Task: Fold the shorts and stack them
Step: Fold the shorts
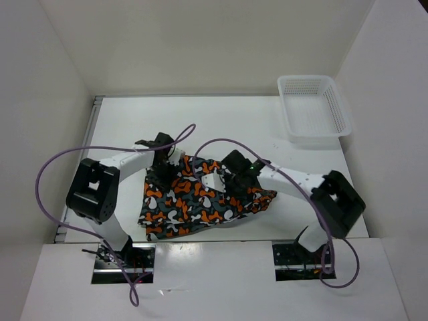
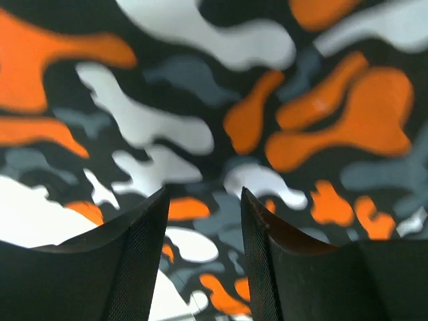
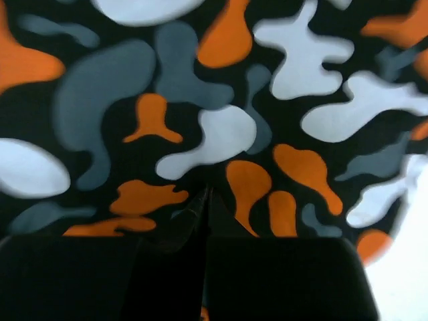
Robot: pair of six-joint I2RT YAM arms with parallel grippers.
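Note:
The shorts (image 1: 194, 200), in an orange, white, black and grey blob print, lie spread and rumpled on the white table between my two arms. My left gripper (image 1: 161, 174) is down at their upper left edge. In the left wrist view it (image 2: 204, 200) is open, and the shorts (image 2: 221, 100) fill the view under and between the fingers. My right gripper (image 1: 219, 182) is over the upper middle of the cloth. In the right wrist view it (image 3: 206, 192) is shut, tips together against the shorts (image 3: 200, 134), with no fold seen pinched between them.
A white plastic lattice basket (image 1: 314, 107) stands at the back right of the table. Purple cables loop above both arms. White walls close the table in on the left, back and right.

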